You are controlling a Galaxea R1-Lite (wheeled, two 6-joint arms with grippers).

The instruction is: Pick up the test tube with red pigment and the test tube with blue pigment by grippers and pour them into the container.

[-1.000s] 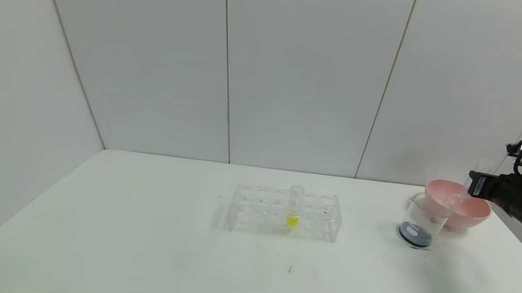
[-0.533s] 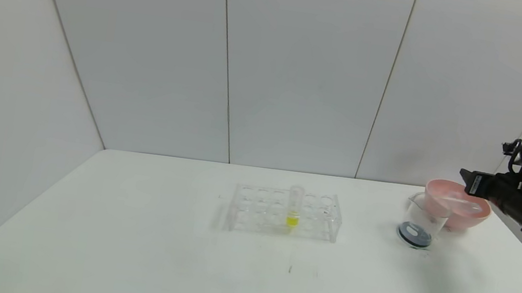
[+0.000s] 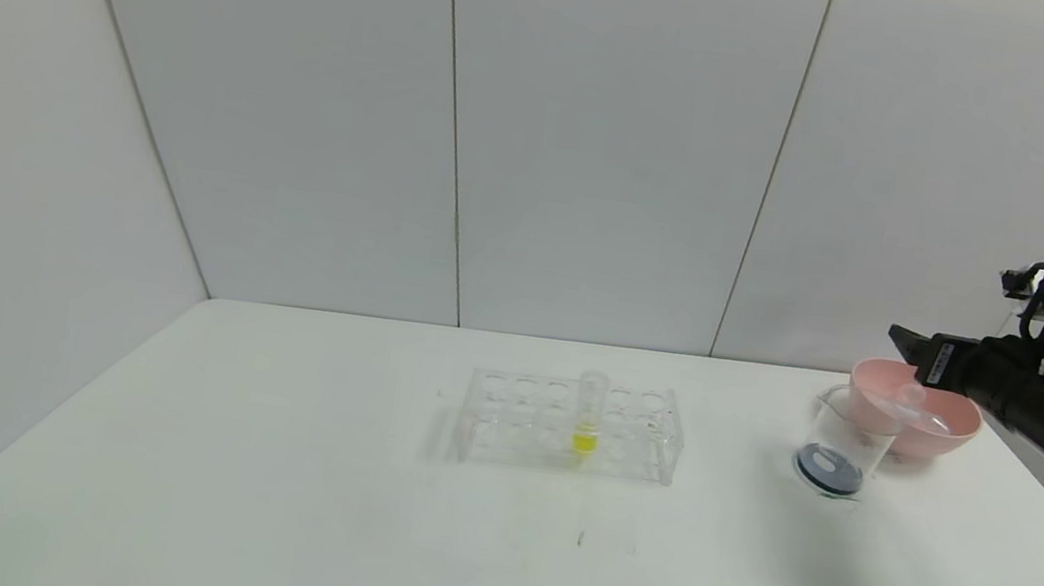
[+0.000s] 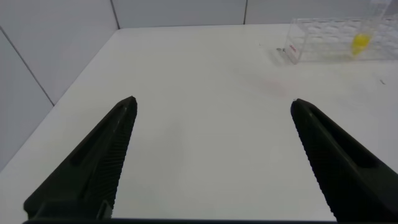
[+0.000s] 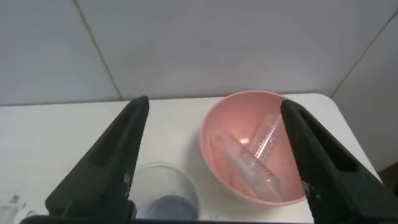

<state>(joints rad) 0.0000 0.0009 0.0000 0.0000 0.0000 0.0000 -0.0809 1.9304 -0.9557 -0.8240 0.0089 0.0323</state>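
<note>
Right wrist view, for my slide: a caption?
Open right hand above pink bowl holding two empty tubes, beaker beside.

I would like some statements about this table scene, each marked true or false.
1. The right gripper has open fingers and holds nothing. True.
2. Two clear empty test tubes lie inside the round pink bowl. True.
3. The short clear glass beaker is empty. False: dark bluish liquid sits at its bottom.
4. The clear plastic tube rack holds a tube with red liquid. False: the liquid is yellow.
5. The left gripper is shut. False: it is open.
</note>
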